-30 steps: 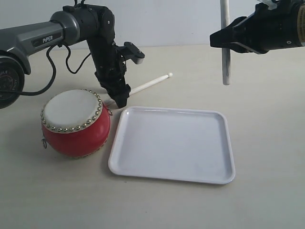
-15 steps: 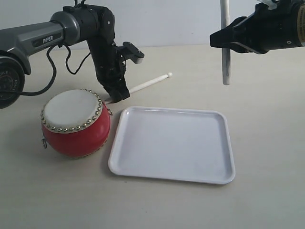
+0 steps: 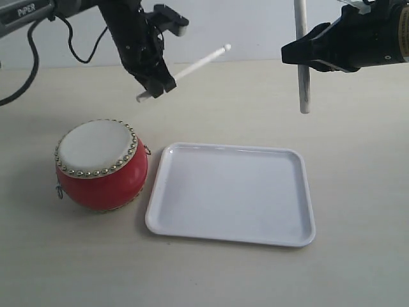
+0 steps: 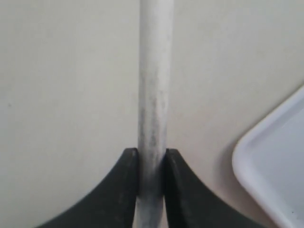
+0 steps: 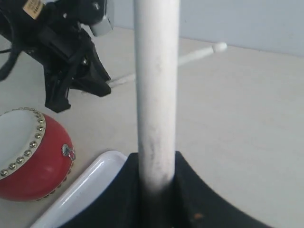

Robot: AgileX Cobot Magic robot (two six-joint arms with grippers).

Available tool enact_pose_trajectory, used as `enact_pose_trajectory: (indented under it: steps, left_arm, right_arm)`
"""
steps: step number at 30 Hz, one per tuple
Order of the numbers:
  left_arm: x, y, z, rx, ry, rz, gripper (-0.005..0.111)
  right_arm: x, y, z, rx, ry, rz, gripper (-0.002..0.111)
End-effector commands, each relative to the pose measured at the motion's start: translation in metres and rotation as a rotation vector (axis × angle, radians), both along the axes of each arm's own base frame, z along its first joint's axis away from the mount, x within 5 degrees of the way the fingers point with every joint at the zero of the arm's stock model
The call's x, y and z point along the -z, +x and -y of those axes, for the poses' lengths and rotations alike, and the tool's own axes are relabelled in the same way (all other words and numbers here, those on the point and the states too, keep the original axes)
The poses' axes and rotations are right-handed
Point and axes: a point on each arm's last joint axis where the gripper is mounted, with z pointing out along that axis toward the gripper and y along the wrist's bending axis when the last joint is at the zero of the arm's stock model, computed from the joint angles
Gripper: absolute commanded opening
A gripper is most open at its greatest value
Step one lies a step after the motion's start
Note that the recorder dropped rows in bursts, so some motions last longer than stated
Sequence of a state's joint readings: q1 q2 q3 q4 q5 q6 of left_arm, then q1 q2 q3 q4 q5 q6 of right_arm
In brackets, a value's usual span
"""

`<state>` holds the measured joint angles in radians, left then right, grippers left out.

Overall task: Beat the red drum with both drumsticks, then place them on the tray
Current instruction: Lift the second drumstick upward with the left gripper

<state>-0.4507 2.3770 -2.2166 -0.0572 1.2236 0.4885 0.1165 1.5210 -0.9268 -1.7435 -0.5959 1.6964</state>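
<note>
Because the left hand [image 3: 156, 86] grips its drumstick [image 3: 198, 62] close to the butt end, most of the length projecting free, a hard strike on the drum [image 3: 99, 163] could pivot the stick between the jaws. The right hand [image 3: 300, 54] is closed on the second drumstick [image 3: 304, 89], upright beyond the tray [image 3: 230, 192]; crossing to the drum, beside the tray, risks clipping the left arm [image 3: 124, 25]

1. Work surface: matte cream-beige tabletop [image 3: 358, 192], uniform in tone, fills most of the exterior view.
2. Behind it: pale grey-white wall [image 3: 255, 25], meeting the far table edge.
3. Lighting: soft, even; shadows faint.
</note>
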Motion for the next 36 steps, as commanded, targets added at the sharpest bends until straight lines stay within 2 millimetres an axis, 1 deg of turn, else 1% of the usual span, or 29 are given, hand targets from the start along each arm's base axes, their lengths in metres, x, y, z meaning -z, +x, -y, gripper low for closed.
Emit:
enact_pose_trajectory:
  steps: [1, 3, 7, 9, 10, 11, 12, 13, 15, 16, 17, 18, 20, 21, 22, 24, 25, 27, 30, 32, 33, 36]
  left_arm:
    - [-0.037, -0.006, -0.004, -0.099, -0.057, 0.05, 0.0]
    - [-0.048, -0.011, -0.006, -0.121, -0.077, 0.058, 0.0]
    - [-0.063, -0.023, -0.011, -0.162, -0.114, 0.069, 0.0]
    - [-0.066, -0.033, -0.013, -0.169, -0.142, 0.062, 0.0]
    - [-0.071, -0.036, -0.014, -0.171, -0.163, 0.077, 0.0]
    - [-0.07, -0.041, -0.015, -0.176, -0.178, 0.075, 0.0]
    - [-0.075, -0.048, -0.017, -0.182, -0.204, 0.085, 0.0]
    - [-0.073, -0.054, -0.019, -0.188, -0.218, 0.078, 0.0]
    - [-0.075, -0.069, -0.024, -0.193, -0.258, 0.095, 0.0]
    - [-0.076, -0.078, -0.028, -0.196, -0.269, 0.1, 0.0]
    - [-0.082, -0.085, -0.031, -0.202, -0.288, 0.13, 0.0]
    - [-0.083, -0.093, -0.036, -0.208, -0.299, 0.151, 0.0]
    - [-0.088, -0.109, -0.044, -0.213, -0.318, 0.194, 0.0]
    - [-0.088, -0.118, -0.05, -0.217, -0.321, 0.206, 0.0]
    - [-0.093, -0.126, -0.054, -0.219, -0.336, 0.235, 0.0]
    - [-0.098, -0.139, -0.061, -0.226, -0.353, 0.265, 0.0]
    - [-0.102, -0.146, -0.064, -0.232, -0.367, 0.284, 0.0]
    - [-0.108, -0.157, -0.069, -0.239, -0.387, 0.297, 0.0]
    - [-0.117, -0.171, -0.075, -0.239, -0.414, 0.333, 0.0]
    - [-0.12, -0.178, -0.079, -0.237, -0.422, 0.348, 0.0]
    - [-0.122, -0.181, -0.08, -0.237, -0.425, 0.354, 0.0]
    - [-0.125, -0.186, -0.083, -0.238, -0.44, 0.375, 0.0]
  right_arm:
    - [-0.004, 0.0, 0.0, -0.008, -0.001, 0.017, 0.0]
    - [-0.007, 0.001, -0.001, 0.002, 0.024, 0.005, 0.0]
    - [-0.023, 0.006, -0.004, 0.011, 0.089, -0.002, 0.0]
    - [-0.033, 0.008, -0.005, 0.005, 0.122, 0.002, 0.0]
    - [-0.038, 0.01, -0.006, 0.011, 0.136, 0.005, 0.0]
    - [-0.042, 0.012, -0.006, 0.018, 0.145, 0.013, 0.0]
    - [-0.046, 0.013, -0.006, 0.023, 0.145, 0.027, 0.0]
    - [-0.05, 0.017, -0.005, 0.034, 0.142, 0.044, 0.0]
    - [-0.056, 0.024, -0.005, 0.042, 0.132, 0.078, 0.0]
    - [-0.058, 0.03, -0.005, 0.035, 0.116, 0.102, 0.0]
    - [-0.059, 0.036, -0.006, 0.033, 0.114, 0.109, 0.0]
    - [-0.059, 0.041, -0.006, 0.033, 0.115, 0.111, 0.0]
    - [-0.056, 0.055, -0.008, 0.033, 0.114, 0.11, 0.0]
    - [-0.053, 0.063, -0.009, 0.036, 0.123, 0.099, 0.0]
    - [-0.051, 0.071, -0.01, 0.047, 0.14, 0.081, 0.0]
    - [-0.047, 0.086, -0.012, 0.074, 0.183, 0.041, 0.0]
    - [-0.045, 0.097, -0.013, 0.083, 0.198, 0.032, 0.0]
    - [-0.044, 0.109, -0.016, 0.08, 0.226, 0.017, 0.0]
    - [-0.05, 0.132, -0.019, 0.073, 0.242, 0.054, 0.0]
    - [-0.056, 0.146, -0.023, 0.038, 0.202, 0.141, 0.0]
    - [-0.058, 0.153, -0.025, 0.012, 0.145, 0.219, 0.0]
    - [-0.06, 0.172, -0.03, -0.085, -0.13, 0.515, 0.0]
